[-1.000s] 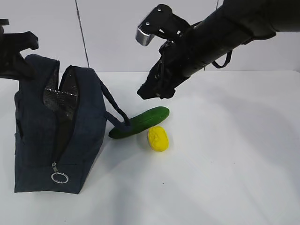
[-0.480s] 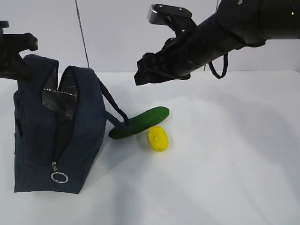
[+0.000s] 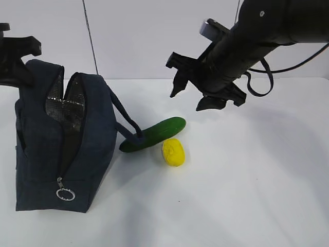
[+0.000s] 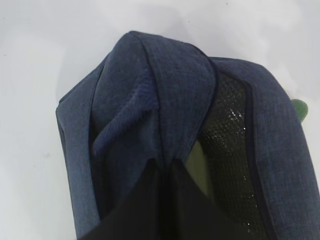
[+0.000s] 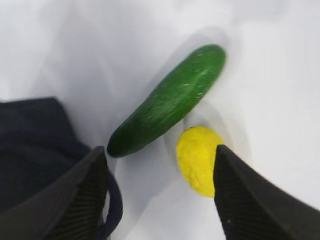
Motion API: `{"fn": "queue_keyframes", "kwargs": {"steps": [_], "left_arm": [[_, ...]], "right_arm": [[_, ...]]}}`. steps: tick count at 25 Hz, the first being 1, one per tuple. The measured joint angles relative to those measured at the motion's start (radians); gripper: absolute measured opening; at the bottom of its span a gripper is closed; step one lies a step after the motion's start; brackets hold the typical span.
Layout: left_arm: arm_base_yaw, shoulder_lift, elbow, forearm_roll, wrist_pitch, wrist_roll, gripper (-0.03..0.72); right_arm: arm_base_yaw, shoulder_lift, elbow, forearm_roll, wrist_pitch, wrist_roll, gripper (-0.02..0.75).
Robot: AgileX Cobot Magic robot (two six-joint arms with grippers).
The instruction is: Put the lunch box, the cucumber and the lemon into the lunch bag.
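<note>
The navy lunch bag [image 3: 56, 149] stands at the left with its top gaping. My left gripper [image 3: 18, 59] is shut on the bag's upper rim [image 4: 150, 100]; its dark fingers [image 4: 145, 200] pinch the fabric. A pale green patch, likely the lunch box [image 4: 197, 167], shows inside the bag. The dark green cucumber [image 3: 154, 134] lies slanted on the table, and the bag's handle [image 3: 126, 121] crosses its left end. The yellow lemon [image 3: 174, 152] sits just in front of it. My right gripper [image 3: 191, 99] hangs open and empty above both; cucumber [image 5: 167, 100] and lemon [image 5: 197, 159] show beyond its fingers [image 5: 85, 195].
The white table [image 3: 247, 175] stretches bare to the right and front. A silver ring pull [image 3: 65, 195] hangs at the bag's lower front. The bag's loop handle [image 5: 112, 200] lies close by my right gripper's left finger.
The right arm has swung right, away from the bag, and turned so its open jaws now point down over the cucumber and lemon. Left gripper, bag, cucumber and lemon have not moved.
</note>
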State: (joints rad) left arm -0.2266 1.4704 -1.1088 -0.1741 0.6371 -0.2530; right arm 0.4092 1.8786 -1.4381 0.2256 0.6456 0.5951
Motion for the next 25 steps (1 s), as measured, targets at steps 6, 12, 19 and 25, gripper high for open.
{"fn": "queue_keyframes", "kwargs": {"steps": [6, 12, 19, 25], "left_arm": [[0.0, 0.0, 0.0, 0.005, -0.001, 0.0, -0.005], [0.0, 0.0, 0.0, 0.008, -0.004, 0.0, -0.005], [0.0, 0.0, 0.0, 0.008, -0.006, 0.0, -0.005], [0.0, 0.0, 0.0, 0.008, -0.006, 0.0, -0.005]], "right_arm": [[0.0, 0.063, -0.002, 0.012, 0.0, 0.165, 0.505], [0.0, 0.137, -0.004, 0.069, -0.073, 0.176, 0.505], [0.0, 0.216, -0.082, 0.073, -0.096, 0.178, 0.505], [0.0, 0.274, -0.161, 0.073, -0.078, 0.178, 0.505]]}}
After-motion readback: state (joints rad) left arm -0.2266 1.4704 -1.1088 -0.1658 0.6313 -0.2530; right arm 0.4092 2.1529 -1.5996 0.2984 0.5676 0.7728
